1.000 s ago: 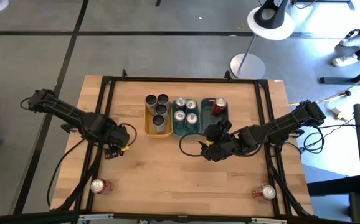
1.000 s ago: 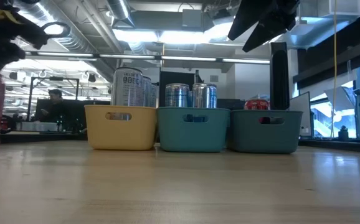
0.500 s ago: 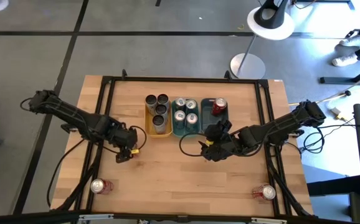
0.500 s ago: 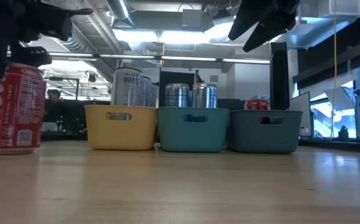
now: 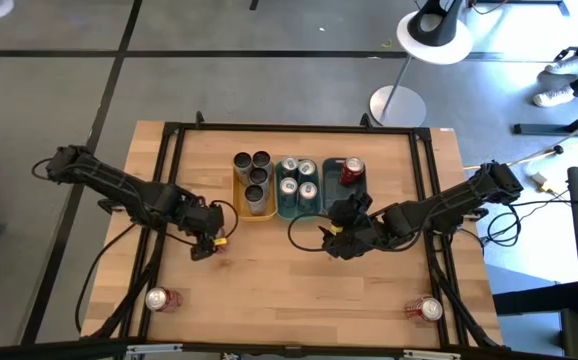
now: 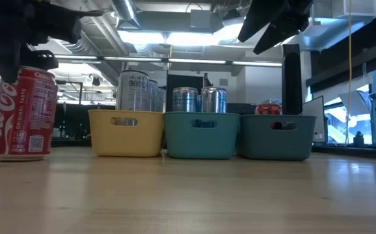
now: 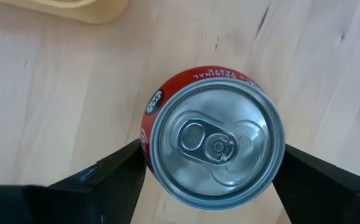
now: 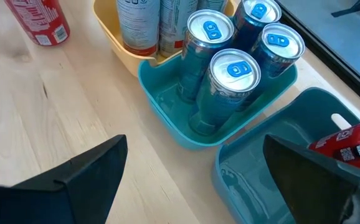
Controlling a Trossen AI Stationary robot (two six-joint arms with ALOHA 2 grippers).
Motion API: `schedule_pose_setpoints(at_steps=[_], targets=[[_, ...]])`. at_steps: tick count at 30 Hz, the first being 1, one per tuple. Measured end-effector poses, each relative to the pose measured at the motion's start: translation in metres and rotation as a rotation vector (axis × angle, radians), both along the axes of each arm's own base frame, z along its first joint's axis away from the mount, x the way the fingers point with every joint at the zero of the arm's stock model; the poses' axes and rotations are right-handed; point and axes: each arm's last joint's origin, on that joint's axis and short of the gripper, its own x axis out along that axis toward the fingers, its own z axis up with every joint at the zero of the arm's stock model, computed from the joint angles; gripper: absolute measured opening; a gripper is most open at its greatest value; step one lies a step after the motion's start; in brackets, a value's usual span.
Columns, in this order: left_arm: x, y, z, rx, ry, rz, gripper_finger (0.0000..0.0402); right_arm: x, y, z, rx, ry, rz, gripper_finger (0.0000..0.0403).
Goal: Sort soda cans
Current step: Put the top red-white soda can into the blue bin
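Observation:
My left gripper (image 5: 206, 243) is shut on a red soda can (image 7: 214, 146) left of the table's middle, just in front of the yellow tray (image 5: 254, 205). In the low view the can (image 6: 22, 114) is nearly upright under the gripper (image 6: 19, 32). My right gripper (image 5: 344, 240) hangs open above the table in front of the teal tray (image 8: 167, 121) and the dark tray (image 8: 261, 186), with nothing between its fingers. Light grey cans (image 5: 254, 175) stand in the yellow tray, silver-teal cans (image 8: 233, 74) in the teal tray, and a red can (image 5: 352, 170) in the dark tray. My left gripper pinches the red can's round wall (image 7: 147, 134) between its two fingers (image 7: 114, 177), which stand on opposite sides of it. The fingers come from above, pointing steeply down. The can is nearly upright, its silver top up. Whether its base (image 6: 19, 156) touches the table, I cannot tell.
Two more red cans are at the table's near corners, one on the left (image 5: 157, 298) and one on the right (image 5: 429, 310). The three trays stand side by side at the far middle. Bare wood lies between the trays and the near edge.
My left gripper has gone toward the table's right edge with the red can and has tipped to point more steeply down. In the low view the can has come in from the picture's left edge and now shows nearly whole. My right gripper has kept still.

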Motion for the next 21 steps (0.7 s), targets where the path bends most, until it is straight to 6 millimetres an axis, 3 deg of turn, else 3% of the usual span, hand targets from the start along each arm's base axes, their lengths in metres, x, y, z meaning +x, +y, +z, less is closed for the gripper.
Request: schedule_pose_setpoints(at_steps=[5, 14, 21], targets=[[0.004, -0.001, 0.000, 0.004, -0.033, 0.009, 0.0312, 0.000, 0.000, 0.000, 0.000, -0.001, 0.000, 0.0376], [0.011, -0.003, -0.009, 0.027, -0.005, 0.008, 0.0361, 0.000, 0.000, 0.000, 0.002, -0.003, -0.002, 0.0376], [0.021, -0.006, -0.017, 0.038, -0.026, -0.041, 0.0365, 0.000, 0.000, 0.000, 0.002, -0.003, -0.002, 0.0376]])
